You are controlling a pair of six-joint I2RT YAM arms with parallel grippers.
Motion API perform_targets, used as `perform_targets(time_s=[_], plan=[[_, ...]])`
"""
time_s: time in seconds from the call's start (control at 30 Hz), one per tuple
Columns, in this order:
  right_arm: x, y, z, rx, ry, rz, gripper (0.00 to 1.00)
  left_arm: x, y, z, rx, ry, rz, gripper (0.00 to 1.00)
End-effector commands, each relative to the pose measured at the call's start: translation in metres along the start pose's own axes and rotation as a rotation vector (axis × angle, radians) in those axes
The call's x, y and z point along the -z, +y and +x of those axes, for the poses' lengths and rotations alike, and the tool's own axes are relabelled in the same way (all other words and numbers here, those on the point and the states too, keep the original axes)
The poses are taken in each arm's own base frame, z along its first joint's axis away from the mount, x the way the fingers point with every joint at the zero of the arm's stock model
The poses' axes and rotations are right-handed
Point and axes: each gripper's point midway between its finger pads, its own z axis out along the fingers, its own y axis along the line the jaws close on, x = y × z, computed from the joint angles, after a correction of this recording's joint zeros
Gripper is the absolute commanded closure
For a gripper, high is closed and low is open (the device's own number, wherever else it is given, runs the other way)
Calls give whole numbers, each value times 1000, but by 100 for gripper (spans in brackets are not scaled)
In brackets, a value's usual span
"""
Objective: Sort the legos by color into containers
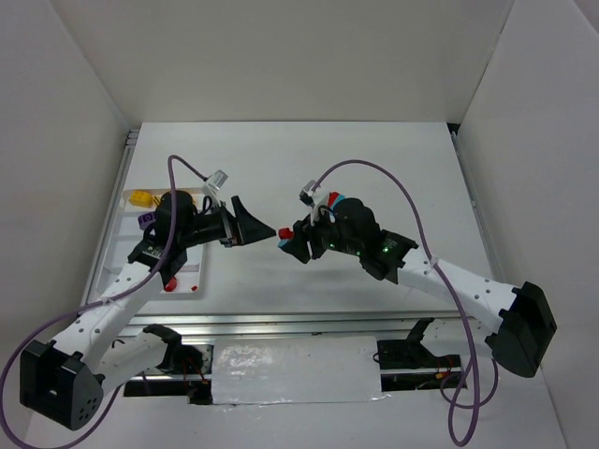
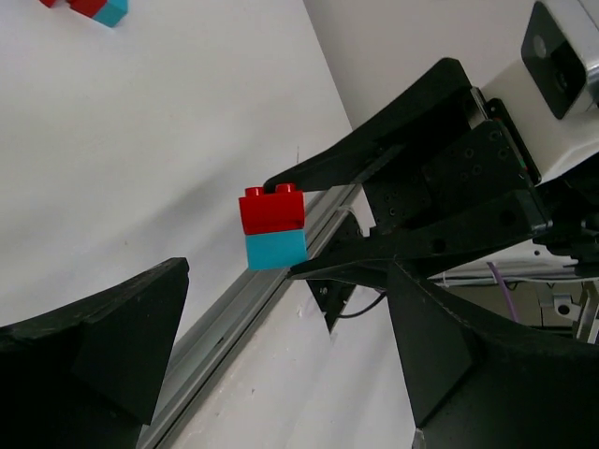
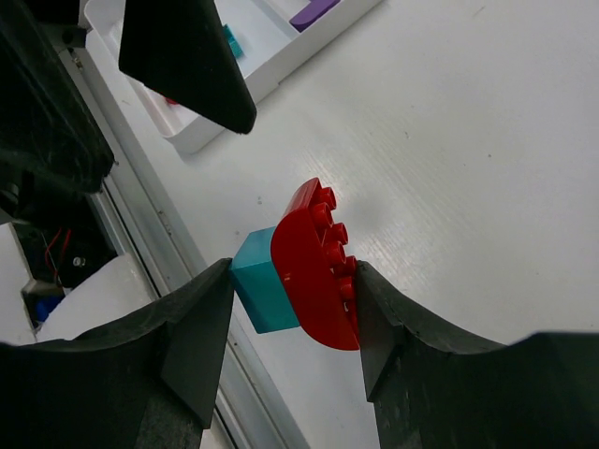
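Note:
My right gripper (image 3: 295,273) is shut on a joined pair of legos held above the table: a red rounded brick (image 3: 316,267) stuck to a teal brick (image 3: 260,292). The pair also shows in the left wrist view (image 2: 272,227) and in the top view (image 1: 284,234). My left gripper (image 2: 286,281) is open and empty, its fingers on either side of the pair and just short of it; in the top view (image 1: 265,228) it faces the right gripper tip to tip. The white tray (image 1: 134,245) lies at the left, holding a yellow brick (image 1: 140,197), a purple brick (image 1: 146,218) and red bricks (image 1: 174,285).
More red and teal bricks (image 1: 333,201) lie on the table behind the right arm and show in the left wrist view (image 2: 92,7). The tray's corner (image 3: 201,131), with a teal brick (image 3: 230,42), lies near the metal rail (image 1: 281,323) at the table's front edge.

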Motion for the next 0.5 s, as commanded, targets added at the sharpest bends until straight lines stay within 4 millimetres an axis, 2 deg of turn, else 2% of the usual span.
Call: perform_targets(time_s=[0.0,0.37,0.47], plan=[[5,15,-33,61,-94,-42,100,-6,-17,4,-31,17,83,2],[-2,42,-43,79,-101,-101,100,-22,-13,12,-38,48,65,7],[-5,42,-46,80,-105,-89,100,-24,-14,13,-39,52,72,11]])
